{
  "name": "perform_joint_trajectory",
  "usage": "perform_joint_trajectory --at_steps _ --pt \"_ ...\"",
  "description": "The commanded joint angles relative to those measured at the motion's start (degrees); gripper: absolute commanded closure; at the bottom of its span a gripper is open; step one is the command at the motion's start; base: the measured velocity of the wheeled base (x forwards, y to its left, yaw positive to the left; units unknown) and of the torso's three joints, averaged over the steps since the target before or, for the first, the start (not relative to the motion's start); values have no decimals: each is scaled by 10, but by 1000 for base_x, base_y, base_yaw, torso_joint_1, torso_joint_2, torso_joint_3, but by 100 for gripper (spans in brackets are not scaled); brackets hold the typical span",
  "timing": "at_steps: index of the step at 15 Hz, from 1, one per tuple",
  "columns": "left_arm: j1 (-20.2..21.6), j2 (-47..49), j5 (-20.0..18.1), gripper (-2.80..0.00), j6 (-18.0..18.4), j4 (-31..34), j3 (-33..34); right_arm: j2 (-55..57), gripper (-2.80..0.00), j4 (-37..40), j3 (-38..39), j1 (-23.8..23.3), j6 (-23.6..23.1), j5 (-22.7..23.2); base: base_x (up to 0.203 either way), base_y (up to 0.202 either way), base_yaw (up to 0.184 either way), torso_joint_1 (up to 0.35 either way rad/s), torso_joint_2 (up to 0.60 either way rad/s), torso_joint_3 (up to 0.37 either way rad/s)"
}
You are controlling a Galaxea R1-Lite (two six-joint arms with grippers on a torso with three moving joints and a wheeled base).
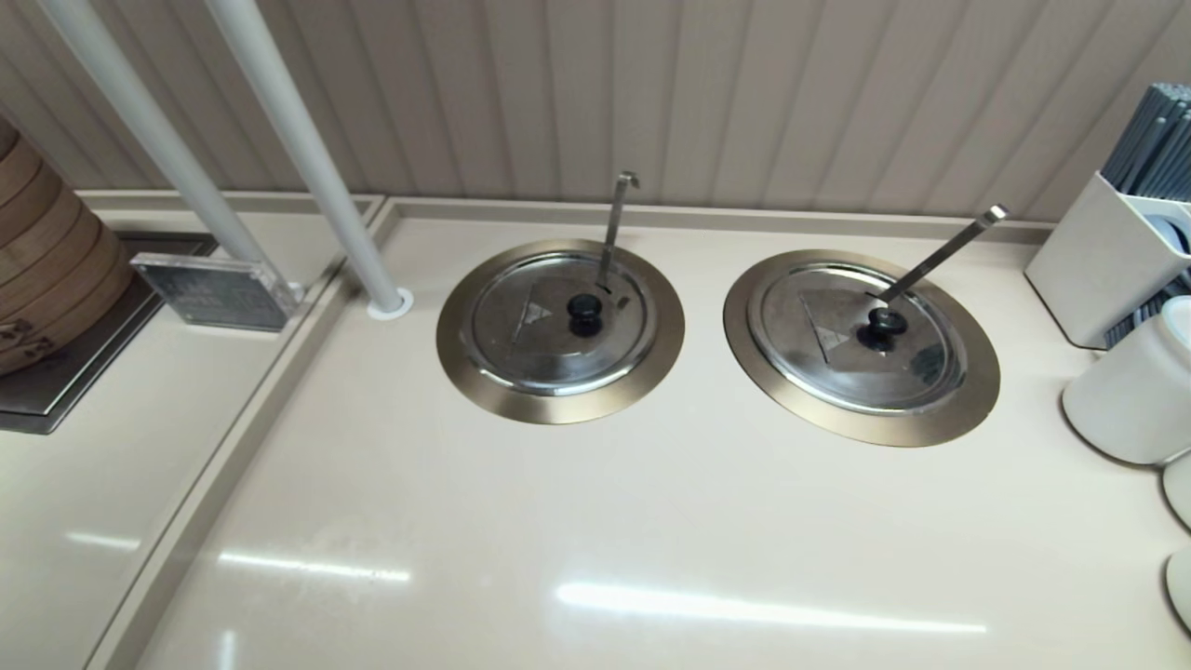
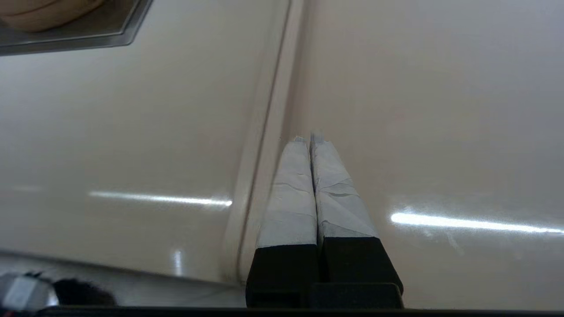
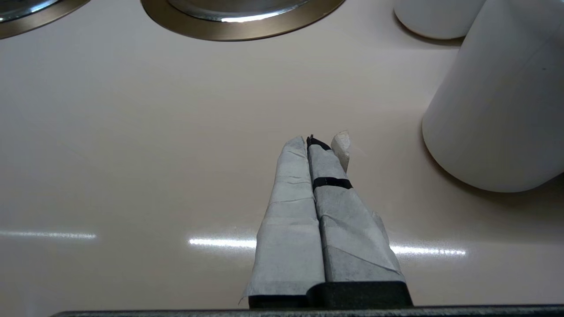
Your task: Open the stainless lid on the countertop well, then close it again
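Note:
The stainless lid (image 1: 544,352) lies shut on the left countertop well, ringed by its bronze-gold collar (image 1: 484,377). It has a black knob (image 1: 584,313) and a small triangle mark (image 1: 534,313). A thin hook-ended ladle rod (image 1: 614,228) rises through its slot. Neither gripper shows in the head view. My left gripper (image 2: 309,138) is shut on nothing, low over the bare counter beside a seam (image 2: 260,145). My right gripper (image 3: 308,141) is also shut and empty, well short of both wells; an edge of the left well's collar (image 3: 31,20) shows in the right wrist view.
The twin well (image 1: 861,349) with a flat hook-ended ladle handle (image 1: 940,251) sits to the right; its collar (image 3: 198,31) lies ahead of my right gripper. White jars (image 1: 1130,391) (image 3: 498,110) and a utensil holder (image 1: 1103,261) stand far right. Slanted poles (image 1: 298,149), a sign block (image 1: 219,290) and bamboo steamers (image 1: 46,261) stand on the left.

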Motion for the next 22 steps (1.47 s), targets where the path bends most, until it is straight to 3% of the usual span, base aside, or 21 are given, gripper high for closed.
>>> perform_joint_trajectory --at_steps 1,3,7,22 --pt "-2 -10 -58 0 -11 -60 55 0 0 0 3 0 1 0 0 0 0 0 0 0" --pt "-2 -10 -93 0 -22 -67 79 0 0 0 3 0 -3 0 0 0 0 0 0 0" --pt "-2 -10 -93 0 -68 -67 76 0 0 -2 3 0 -5 1 0 0 0 0 0 0" --pt "-4 -11 -91 0 -70 -69 76 0 0 0 3 0 2 -1 0 0 0 0 0 0"
